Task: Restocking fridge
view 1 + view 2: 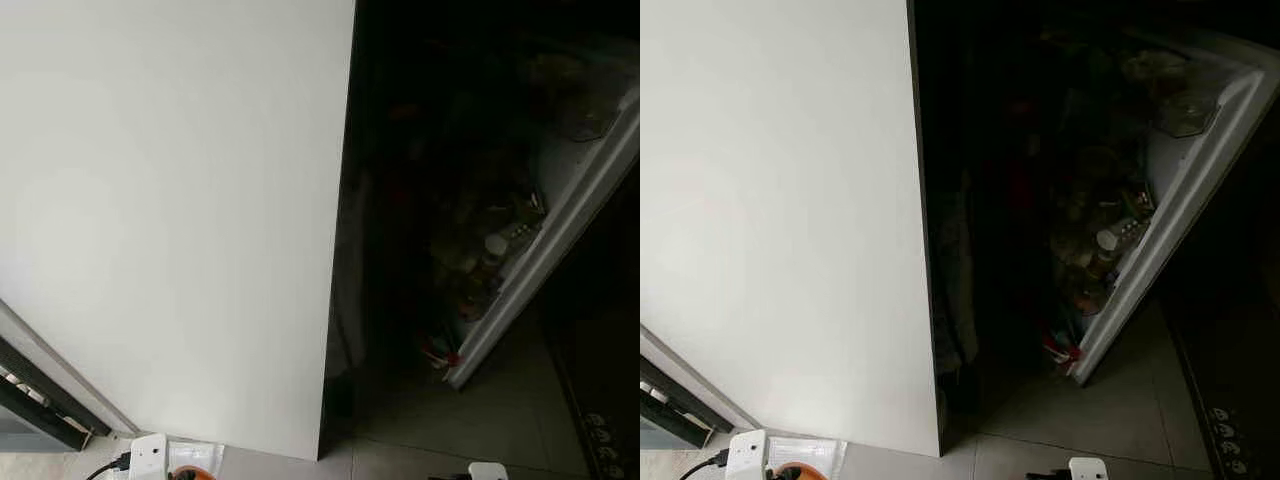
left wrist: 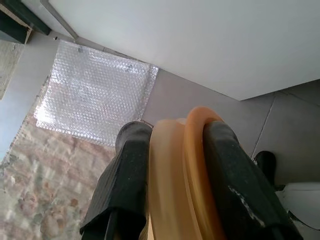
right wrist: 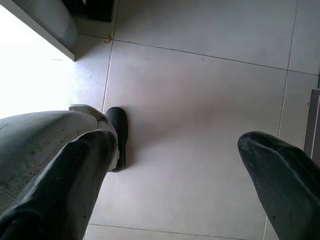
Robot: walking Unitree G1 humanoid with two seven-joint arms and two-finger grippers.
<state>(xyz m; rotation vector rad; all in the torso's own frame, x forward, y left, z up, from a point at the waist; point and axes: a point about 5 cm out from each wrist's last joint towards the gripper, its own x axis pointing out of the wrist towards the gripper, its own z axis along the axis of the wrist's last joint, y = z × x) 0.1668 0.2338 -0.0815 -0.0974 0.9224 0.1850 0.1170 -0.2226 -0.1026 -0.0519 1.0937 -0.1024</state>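
Pinching an orange ring-shaped object (image 2: 192, 180), the left gripper (image 2: 182, 192) has its two black fingers (image 2: 125, 185) pressed against the pale inner side and the orange outer rim of this thing, in the lower middle of the left wrist view. What the object is exactly, I cannot tell; it looks like a round plastic lid or ring seen from its edge. Behind it the same view shows a sheet of bubble wrap (image 2: 95, 100) in the upper left on the floor, a patterned rug (image 2: 45, 185) in the lower left, and a white panel (image 2: 200, 40) across the top.

The right gripper (image 3: 175, 185) is spread wide, one finger at the lower left and the other at the lower right of the right wrist view, with bare tiled floor (image 3: 200, 100) between them. It holds nothing.

The head views show what the wrist views do not: the fridge (image 1: 400, 200) stands open in the upper right of the frame, very dark inside. Its door (image 1: 560, 220) swings out to the right, and the door shelf carries bottles and jars (image 1: 490, 250), too dim to name one by one. The big white panel (image 1: 170, 200) fills the left half of the frame. At the bottom edge, lower left, a white block (image 1: 148, 455) with a black cable is part of the left gripper, and a small orange piece shows just beside it.
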